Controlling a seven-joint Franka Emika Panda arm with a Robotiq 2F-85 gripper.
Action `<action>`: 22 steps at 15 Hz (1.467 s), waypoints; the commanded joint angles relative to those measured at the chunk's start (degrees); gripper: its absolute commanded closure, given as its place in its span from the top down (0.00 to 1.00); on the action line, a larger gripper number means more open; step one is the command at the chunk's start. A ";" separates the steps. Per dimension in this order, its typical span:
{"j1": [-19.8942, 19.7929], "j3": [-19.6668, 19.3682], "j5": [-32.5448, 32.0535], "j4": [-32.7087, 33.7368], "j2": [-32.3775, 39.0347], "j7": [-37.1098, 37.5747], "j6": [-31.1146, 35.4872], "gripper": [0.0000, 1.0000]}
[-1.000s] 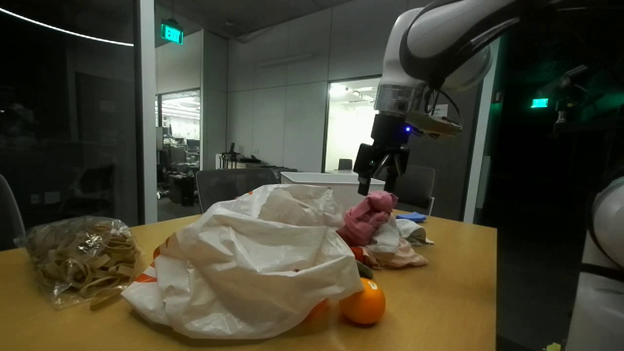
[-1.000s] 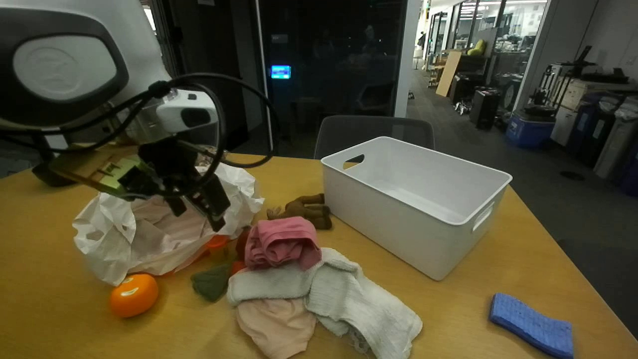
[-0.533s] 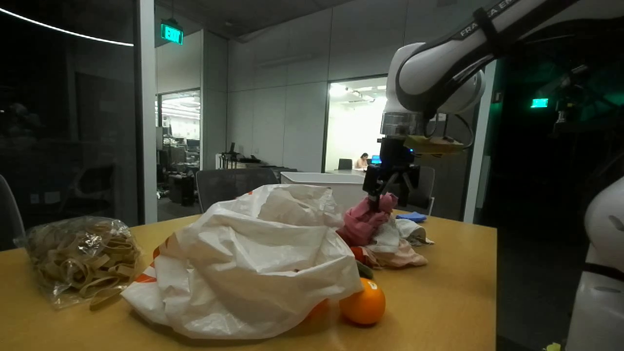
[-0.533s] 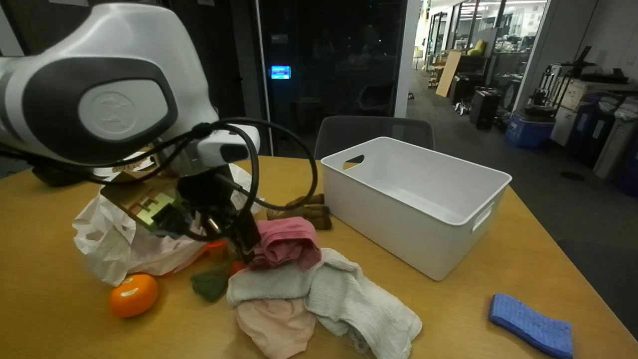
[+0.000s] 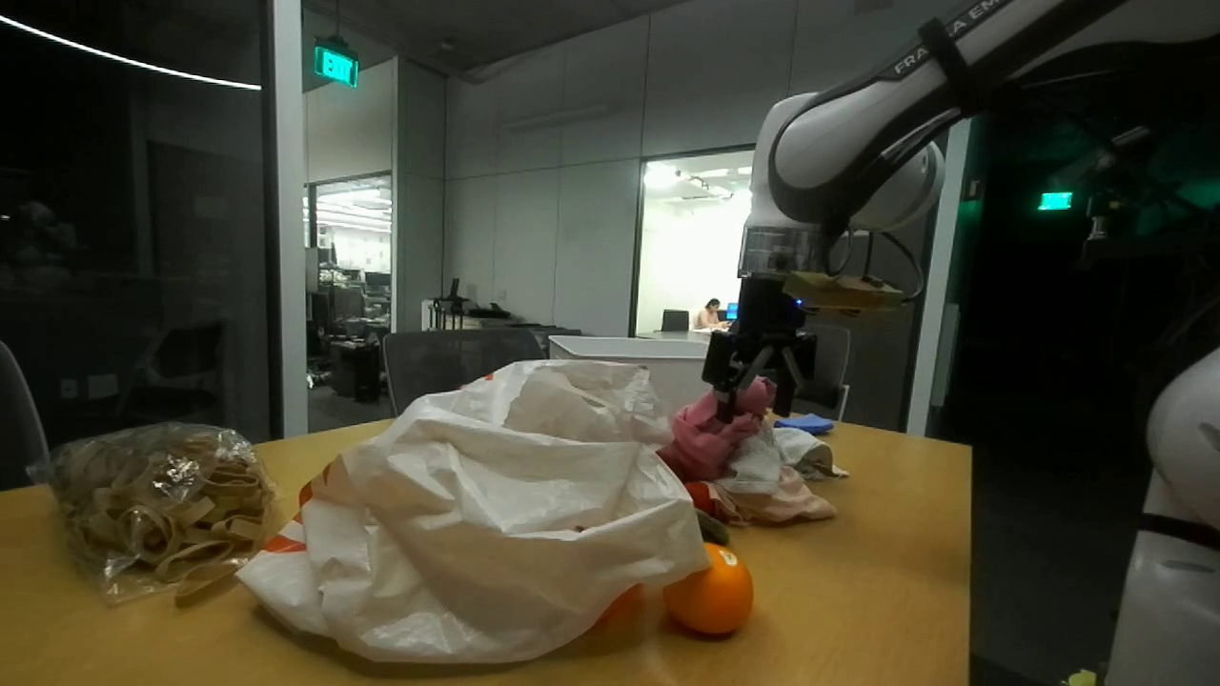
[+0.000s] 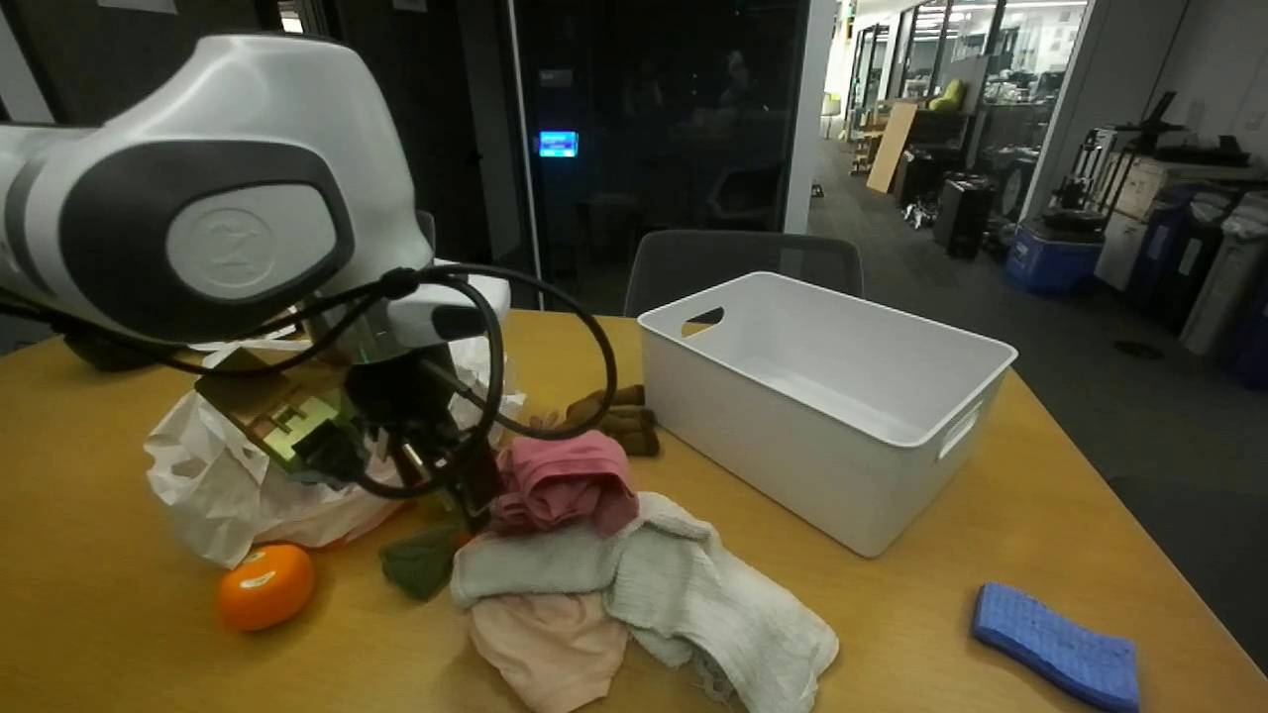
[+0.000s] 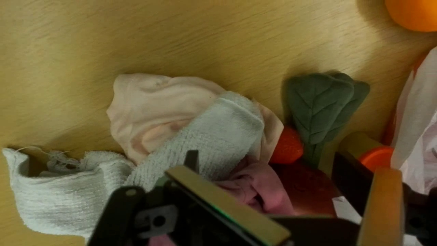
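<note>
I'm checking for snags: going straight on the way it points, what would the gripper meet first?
Probably the pink cloth, which the open gripper seems to straddle; depth is unclear, and they may already touch.

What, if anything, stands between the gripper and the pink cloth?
Nothing visible: in an exterior view, the gripper hangs at the pink cloth, part of which shows between its open jaws.

Grey wall (image 5: 538, 229), green exit sign (image 5: 336, 65), mesh-backed chair (image 6: 728, 262), dark floor (image 6: 1129, 411)
</note>
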 commanded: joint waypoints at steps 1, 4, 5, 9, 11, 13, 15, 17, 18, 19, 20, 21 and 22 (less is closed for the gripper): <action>0.67 0.94 3.19 -0.52 2.22 5.63 6.76 1.00; -3.11 3.34 0.88 -0.57 8.39 14.08 17.94 1.00; -4.76 4.19 -0.31 -0.10 10.98 16.99 21.19 1.00; -13.63 7.54 -9.48 3.41 20.12 30.29 23.23 1.00; -15.18 6.53 -14.49 5.14 23.49 35.82 19.32 1.00; -13.64 3.97 -16.11 6.85 26.53 37.23 14.99 1.00; -11.65 1.73 -15.96 8.81 29.30 36.77 12.27 0.78; -10.19 -0.18 -15.70 10.72 31.70 36.63 11.20 0.66; -9.60 -1.28 -15.73 11.77 32.67 36.47 11.02 0.59; -9.07 -2.13 -16.08 12.68 33.57 36.87 10.97 0.52; -8.80 -3.22 -15.95 13.99 34.34 36.94 10.60 0.44; -8.45 -4.13 -15.57 14.97 34.87 36.83 10.15 0.38; -8.24 -5.10 -14.94 16.06 35.47 36.61 9.86 0.30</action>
